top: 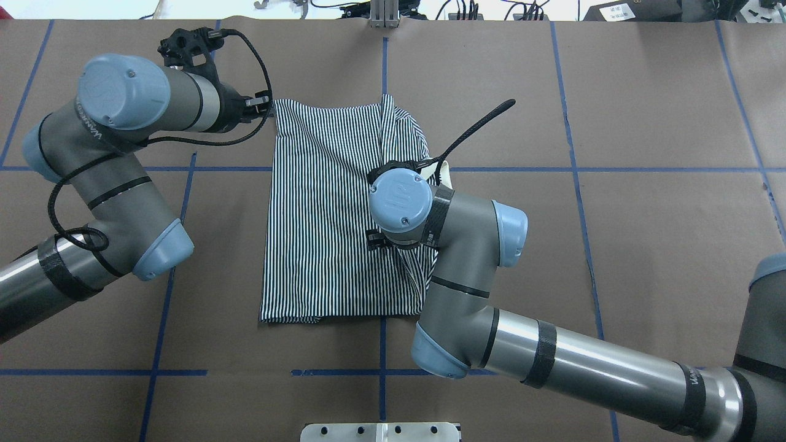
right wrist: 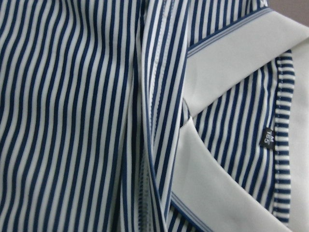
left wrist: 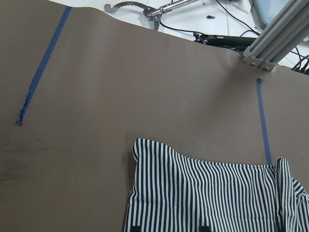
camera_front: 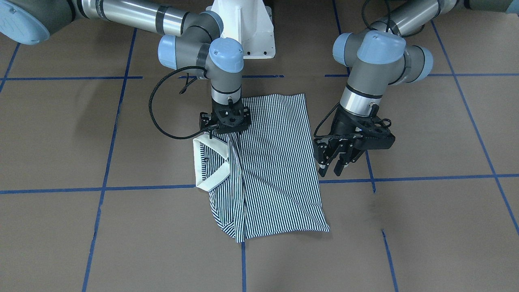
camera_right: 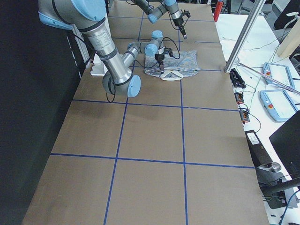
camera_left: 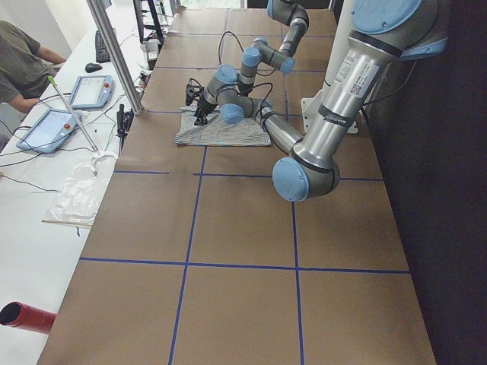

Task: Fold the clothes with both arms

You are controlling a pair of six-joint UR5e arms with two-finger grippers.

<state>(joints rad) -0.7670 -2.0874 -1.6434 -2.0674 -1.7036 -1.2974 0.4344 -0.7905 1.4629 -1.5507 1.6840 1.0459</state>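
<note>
Exterior front-facing view is showing the thin-striped navy-and-white polo shirt (camera_front: 275, 162) lying folded into a rough rectangle on the brown paper-covered table (camera_front: 425, 227), with soft creases fanning nearward from the right black two-finger gripper (camera_front: 229, 133). That pincer is pressing down, wide open over a raised ridge of cloth, and the smooth cream collar (camera_front: 201, 164) is curling just beside it. The left black two-finger gripper (camera_front: 338, 164) is hovering with fingers apart, the shirt's straight edge just beside it.
</note>
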